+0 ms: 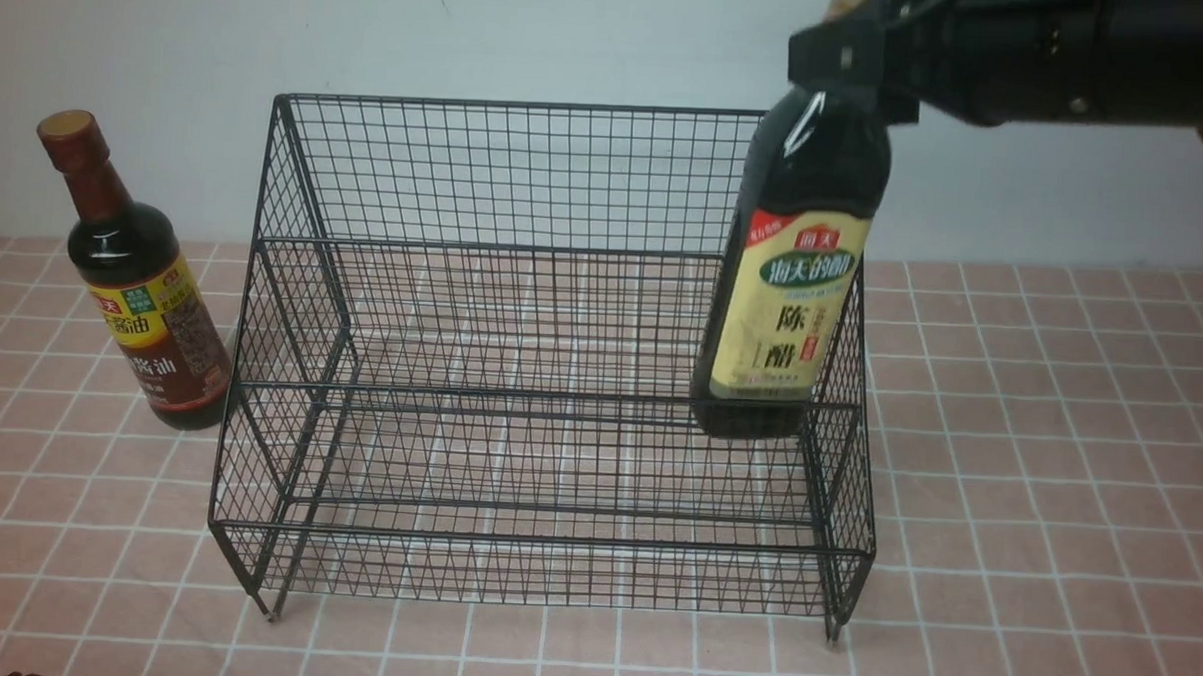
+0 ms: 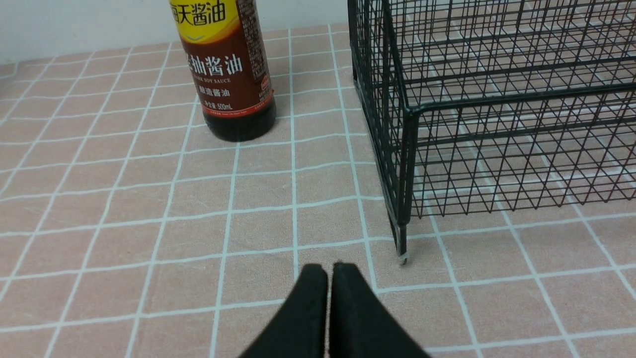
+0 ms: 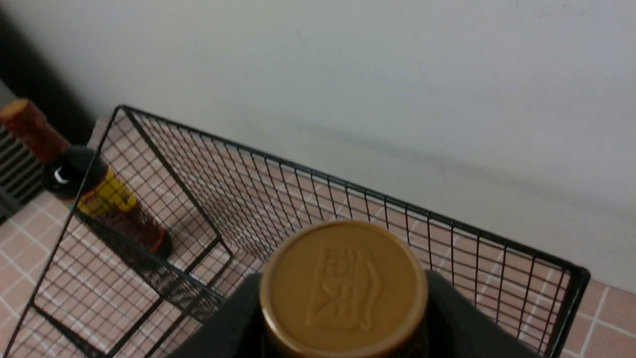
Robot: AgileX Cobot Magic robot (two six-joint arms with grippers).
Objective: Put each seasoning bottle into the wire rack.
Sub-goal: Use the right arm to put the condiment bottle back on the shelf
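Observation:
The black wire rack [image 1: 520,375] stands in the middle of the tiled table. My right gripper [image 1: 851,72] is shut on the neck of the wider bottle [image 1: 788,285] with the cream-green label, holding it upright over the rack's right end, its base near the upper tier. Its gold cap [image 3: 343,288] fills the right wrist view between the fingers [image 3: 228,323]. The slim bottle [image 1: 138,282] with brown cap and yellow-brown label stands on the table left of the rack; it also shows in the left wrist view [image 2: 226,69]. My left gripper [image 2: 328,271] is shut and empty, low over the table near the rack's front left leg [image 2: 403,248].
A pale wall [image 1: 532,35] runs close behind the rack. The table [image 1: 1056,494] is covered in pink tiles with white grid lines. The rack's right side wire [image 1: 859,407] is next to the held bottle.

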